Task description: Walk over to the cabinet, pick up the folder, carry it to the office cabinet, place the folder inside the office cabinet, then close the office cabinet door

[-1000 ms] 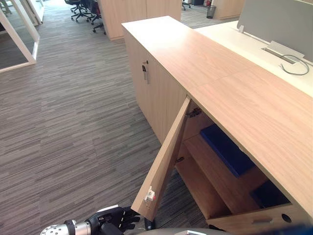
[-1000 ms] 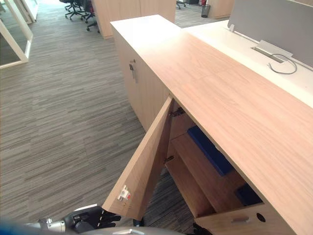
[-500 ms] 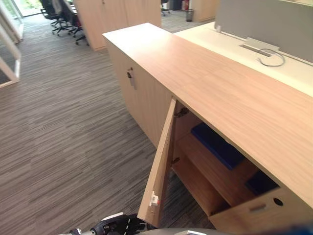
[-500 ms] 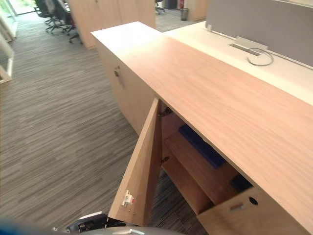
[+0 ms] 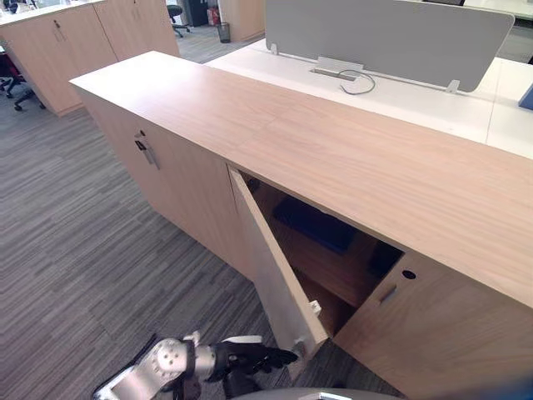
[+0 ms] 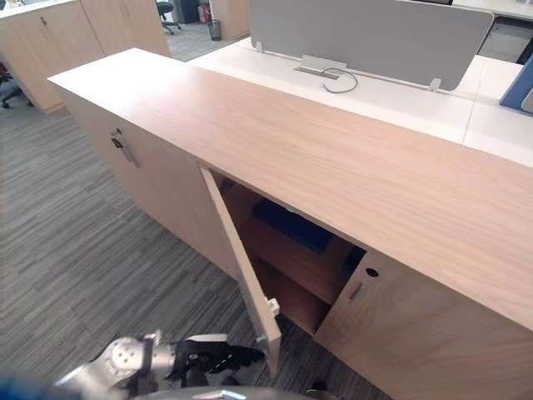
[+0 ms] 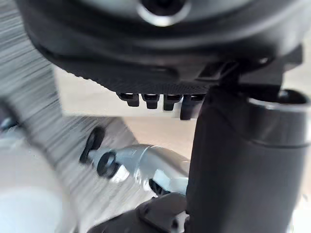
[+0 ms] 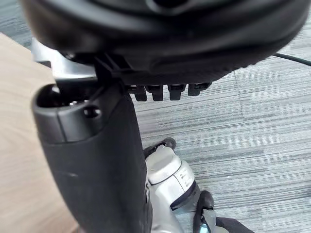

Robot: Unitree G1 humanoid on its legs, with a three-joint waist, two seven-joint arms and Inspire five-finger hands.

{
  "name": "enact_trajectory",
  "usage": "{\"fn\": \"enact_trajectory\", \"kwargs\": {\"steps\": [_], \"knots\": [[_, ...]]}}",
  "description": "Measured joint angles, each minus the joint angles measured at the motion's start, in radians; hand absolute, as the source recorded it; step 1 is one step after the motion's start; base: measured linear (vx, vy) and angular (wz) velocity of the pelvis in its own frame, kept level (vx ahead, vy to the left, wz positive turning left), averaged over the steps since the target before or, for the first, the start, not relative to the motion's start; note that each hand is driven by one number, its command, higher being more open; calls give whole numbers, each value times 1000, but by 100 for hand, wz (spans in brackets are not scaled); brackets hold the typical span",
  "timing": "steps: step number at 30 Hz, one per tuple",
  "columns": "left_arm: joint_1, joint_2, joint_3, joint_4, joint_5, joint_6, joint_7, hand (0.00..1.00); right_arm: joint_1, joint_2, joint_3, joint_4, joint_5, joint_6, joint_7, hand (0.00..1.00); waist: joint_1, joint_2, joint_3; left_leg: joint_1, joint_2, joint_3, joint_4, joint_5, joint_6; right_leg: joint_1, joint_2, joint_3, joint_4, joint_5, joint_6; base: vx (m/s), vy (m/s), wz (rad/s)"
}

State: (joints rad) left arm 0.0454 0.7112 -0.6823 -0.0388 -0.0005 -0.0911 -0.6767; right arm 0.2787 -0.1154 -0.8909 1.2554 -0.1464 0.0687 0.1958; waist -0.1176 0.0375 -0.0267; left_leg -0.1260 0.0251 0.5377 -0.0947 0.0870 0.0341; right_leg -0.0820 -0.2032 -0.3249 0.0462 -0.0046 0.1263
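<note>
The office cabinet (image 5: 358,158) is a long, low wooden unit, and its door (image 5: 273,268) stands swung out. Inside, a dark blue folder (image 5: 316,225) lies flat on the shelf. My left hand (image 5: 241,358) is low beside the door's outer face. It is open, with straight fingers reaching to the door's lower free corner; whether they touch it I cannot tell. The left wrist view shows the same straight fingers (image 7: 155,100) in front of pale wood. My right hand (image 8: 92,170) is open and holds nothing, with grey carpet and a wooden panel past it.
A second dark blue item (image 5: 383,258) sits deeper inside on the right. The neighbouring cabinet door with a metal handle (image 5: 146,152) is closed. Behind the cabinet is a white desk (image 5: 416,96) with a grey partition (image 5: 383,37). More wooden cabinets (image 5: 58,37) stand at the far left across the carpet.
The camera has swung right, so the cabinet now lies across the view. My left hand has come forward, its fingers stretched towards the door's lower corner.
</note>
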Motion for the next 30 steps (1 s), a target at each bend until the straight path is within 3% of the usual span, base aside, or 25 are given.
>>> {"fn": "enact_trajectory", "kwargs": {"steps": [2,6,7,8,10,15,17,20,21,23,24,25,26,27,30], "knots": [[-77,-68,-47,2,117,-51,36,100,-14,3,19,-6,7,1,0,100,-3,3,0,7,-2,0,0,1,-2,6,-2,-1,1,0,1,33,-18,1],[-157,-304,-98,170,273,-62,182,100,-29,24,33,-26,33,0,-13,100,-27,-9,12,34,0,14,0,-3,-1,27,-7,1,-7,2,-2,34,-29,-10],[-167,-324,-98,191,282,-64,201,100,-33,24,40,-26,33,-3,-13,100,-28,-11,15,34,2,27,0,-4,-2,17,-10,-2,3,2,-6,40,-42,-47],[-189,-357,-96,220,288,-67,234,100,-47,20,39,-29,35,-4,-16,100,-26,-5,21,36,11,55,0,-9,-7,-6,-30,-72,45,-9,-41,42,-42,-57],[-218,-364,-85,241,299,-72,274,100,-63,7,30,-30,41,-3,-24,100,-28,-2,35,42,27,101,0,-16,-19,-15,-87,-254,107,-16,-97,75,-55,-82],[-226,-375,5,345,329,-82,299,100,-70,0,26,-13,44,4,-27,100,-51,1,44,112,77,219,25,-38,-58,17,-45,-213,51,21,-57,62,-92,-75],[-224,-386,58,359,329,-75,310,100,-70,-1,19,2,73,10,-36,100,-54,19,57,71,183,246,237,-133,-64,26,-14,-189,47,8,-42,99,-207,-49],[-138,-369,96,356,326,-98,308,100,-71,-10,18,6,81,17,-58,100,-38,38,67,52,309,266,466,-182,-52,42,25,-152,74,-35,-46,172,-193,-46],[-104,-379,119,356,327,-92,308,100,-72,-15,26,6,91,16,-61,100,-26,39,68,40,353,238,556,-175,-41,55,33,-134,80,-52,-52,127,-172,-47],[-49,-389,159,356,326,-96,309,100,-75,-26,62,4,111,8,-65,100,-11,41,68,8,385,117,659,-146,-15,69,47,-102,81,-68,-63,67,-164,-56],[-5,-406,201,356,326,-95,313,100,-79,-30,99,-3,111,-6,-69,100,3,39,69,-37,399,4,748,-97,-13,70,56,-66,81,-72,-69,29,-138,-77],[27,-417,231,356,326,-95,322,100,-83,-35,131,-11,111,-14,-72,100,14,35,71,-71,390,-66,783,-114,-29,69,57,-38,80,-72,-74,14,-86,-77],[56,-436,258,356,325,-96,328,100,-93,-36,145,-26,110,-16,-75,100,22,34,73,-84,362,-123,775,-162,-58,67,56,-12,80,-72,-76,21,-22,-80],[98,-466,288,356,325,-95,345,100,-109,-41,143,-27,110,-17,-76,100,36,26,78,-91,298,-226,732,-221,-87,68,57,28,80,-69,-80,33,30,-73],[176,-508,331,344,324,-94,372,100,-139,-33,148,-31,110,-32,-75,100,63,16,86,-47,166,-436,522,-259,-128,65,78,112,78,-60,-73,31,120,-91]]}}
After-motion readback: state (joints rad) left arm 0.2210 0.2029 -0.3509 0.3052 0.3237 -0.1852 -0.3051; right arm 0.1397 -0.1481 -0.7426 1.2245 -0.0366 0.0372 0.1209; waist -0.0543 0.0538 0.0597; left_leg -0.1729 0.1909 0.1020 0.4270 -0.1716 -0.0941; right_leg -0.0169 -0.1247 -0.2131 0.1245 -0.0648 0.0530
